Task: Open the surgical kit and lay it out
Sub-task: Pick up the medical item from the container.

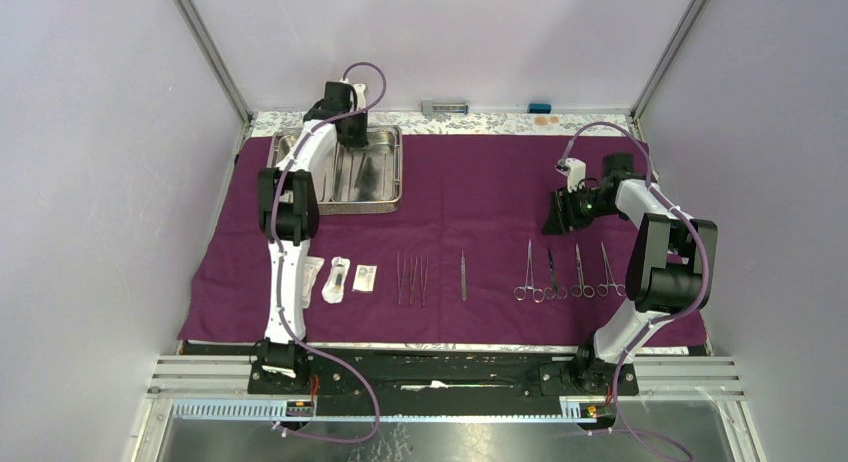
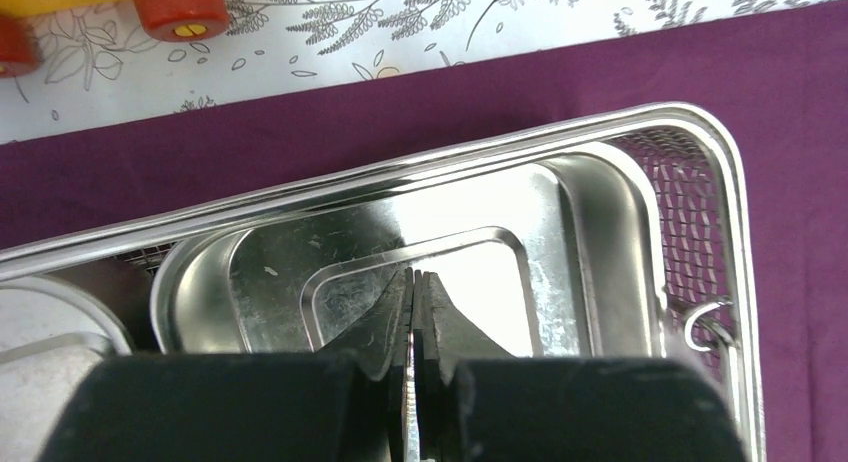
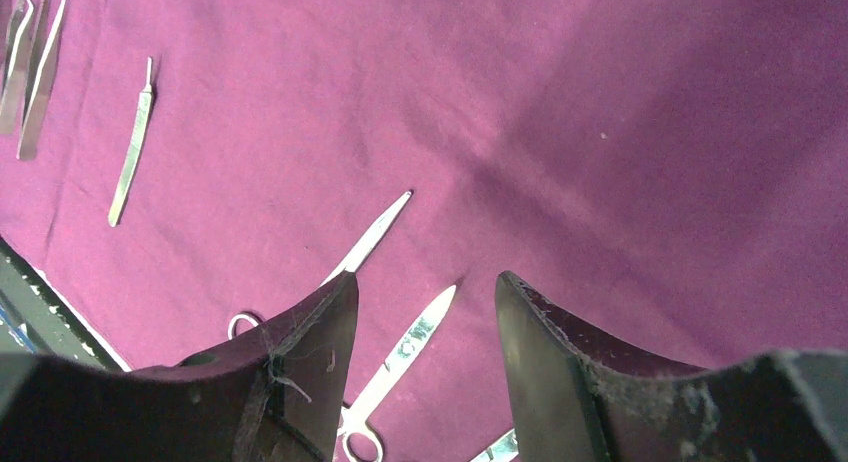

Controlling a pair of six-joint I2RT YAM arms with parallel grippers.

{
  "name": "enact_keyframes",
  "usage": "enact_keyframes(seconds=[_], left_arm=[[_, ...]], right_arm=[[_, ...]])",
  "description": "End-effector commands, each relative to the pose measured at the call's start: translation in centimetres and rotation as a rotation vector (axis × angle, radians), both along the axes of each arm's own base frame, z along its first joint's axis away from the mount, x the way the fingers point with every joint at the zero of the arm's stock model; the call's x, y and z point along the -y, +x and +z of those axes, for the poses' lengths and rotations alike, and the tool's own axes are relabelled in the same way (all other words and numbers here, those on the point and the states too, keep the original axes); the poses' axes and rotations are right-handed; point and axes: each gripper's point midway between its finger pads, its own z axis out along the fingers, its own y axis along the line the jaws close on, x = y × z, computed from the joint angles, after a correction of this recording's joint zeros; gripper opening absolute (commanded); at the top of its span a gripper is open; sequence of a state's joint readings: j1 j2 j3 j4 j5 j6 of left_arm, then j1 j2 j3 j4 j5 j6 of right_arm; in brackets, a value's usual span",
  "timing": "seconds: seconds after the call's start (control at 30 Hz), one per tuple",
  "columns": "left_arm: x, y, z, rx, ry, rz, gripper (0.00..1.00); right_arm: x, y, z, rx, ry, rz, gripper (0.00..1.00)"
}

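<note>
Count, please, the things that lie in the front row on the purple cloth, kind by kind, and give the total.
Sealed packets: 3 (one partly behind the left arm)
Tweezers: 3
Slim straight steel tool: 1
Ring-handled forceps: 4
Total: 11

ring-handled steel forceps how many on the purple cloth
4 ring-handled steel forceps in a row on the dark purple cloth: leftmost, second, third, rightmost beside the right arm, which may hide more.
</note>
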State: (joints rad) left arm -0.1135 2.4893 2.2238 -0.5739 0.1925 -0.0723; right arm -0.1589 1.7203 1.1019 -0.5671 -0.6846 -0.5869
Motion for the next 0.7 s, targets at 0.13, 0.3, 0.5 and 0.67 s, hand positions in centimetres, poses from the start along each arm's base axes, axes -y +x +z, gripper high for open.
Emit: enact_keyframes(seconds=[0.13,0.3,0.5,0.67], left_arm=[[0.5,0.9,10.2,0.185,-0.061,-0.012,0.00],[0.6,0.6,11.2,0.195,-0.069,-0.013,0.00],[0.5,0.8,11.2,0.203,-0.061,-0.009,0.00],[0.1,1.3,8.5,0.181,-0.036,0.004,0.00]], right_arm=[[-0.7,0.7,1.9,0.052,0.036,0.026,0.60],[-0.8,0.7,2.1,0.059,0.042,0.025,0.60],[-0.9,0.8,2.2,0.063,0.046,0.026,0.60],[-0.9,0.7,2.2,0.063,0.044,0.026,0.60]])
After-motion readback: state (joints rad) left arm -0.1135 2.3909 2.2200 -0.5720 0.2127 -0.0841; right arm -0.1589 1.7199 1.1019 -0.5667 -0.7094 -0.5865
